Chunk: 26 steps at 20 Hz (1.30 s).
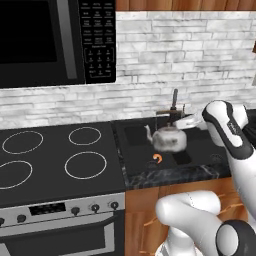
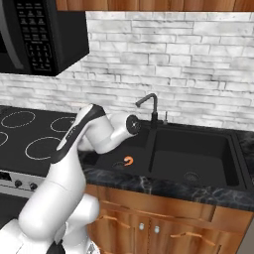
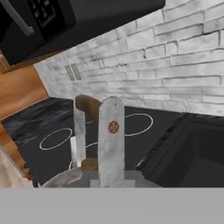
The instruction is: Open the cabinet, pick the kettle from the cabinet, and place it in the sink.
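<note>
A silver kettle with a short spout hangs in the air just left of the thin dark faucet. My gripper is shut on its arched handle from the side. In the hand view the two metal straps of that handle stand on either side of its wooden grip, with the kettle's top below them. The black sink opens on both sides of the faucet. My arm hides the kettle in the right base view. I cannot tell whether the kettle is over the basin or over the counter strip beside it. The wooden cabinet's underside runs along the top; its doors are out of view.
A black stovetop with ring burners lies to the left, and a black microwave hangs above it. A small orange curved thing lies in the left basin of the black sink. White brick wall behind; wooden lower cabinets below.
</note>
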### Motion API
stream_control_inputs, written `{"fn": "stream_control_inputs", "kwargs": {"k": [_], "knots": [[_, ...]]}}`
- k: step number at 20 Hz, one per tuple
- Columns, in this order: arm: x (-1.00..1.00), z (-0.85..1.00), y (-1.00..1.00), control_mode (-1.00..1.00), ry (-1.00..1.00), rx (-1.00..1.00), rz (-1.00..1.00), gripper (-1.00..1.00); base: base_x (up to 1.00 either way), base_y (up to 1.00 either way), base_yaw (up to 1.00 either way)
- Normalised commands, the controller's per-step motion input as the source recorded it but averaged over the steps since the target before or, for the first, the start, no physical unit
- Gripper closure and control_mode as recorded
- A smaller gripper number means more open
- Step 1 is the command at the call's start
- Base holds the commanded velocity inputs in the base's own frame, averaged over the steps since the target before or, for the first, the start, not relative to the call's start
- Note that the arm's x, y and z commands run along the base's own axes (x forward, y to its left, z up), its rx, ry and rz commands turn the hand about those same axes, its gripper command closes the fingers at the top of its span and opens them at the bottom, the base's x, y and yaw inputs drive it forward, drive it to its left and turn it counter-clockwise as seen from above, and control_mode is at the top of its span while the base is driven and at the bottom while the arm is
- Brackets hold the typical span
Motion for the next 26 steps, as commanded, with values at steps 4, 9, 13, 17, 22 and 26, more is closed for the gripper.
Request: {"fn": "stream_control_inputs", "kwargs": {"k": [4,9,13,17,22,26], "knots": [[0.24,-0.21,-0.08,-1.0,0.0,-0.03,-0.05,1.0,0.0,0.0,0.0],[0.23,-0.2,-0.06,-1.0,0.0,-0.08,-0.05,1.0,0.0,0.0,0.0],[0.22,-0.18,-0.06,-1.0,0.0,-0.1,-0.03,1.0,0.0,0.0,0.0],[0.16,-0.19,-0.03,-1.0,0.01,-0.08,-0.01,1.0,0.0,0.0,0.0],[0.12,-0.12,-0.09,-1.0,0.0,0.0,0.01,1.0,0.0,0.0,0.0],[0.14,-0.11,-0.08,-1.0,0.0,0.0,0.0,1.0,0.0,0.0,0.0]]}}
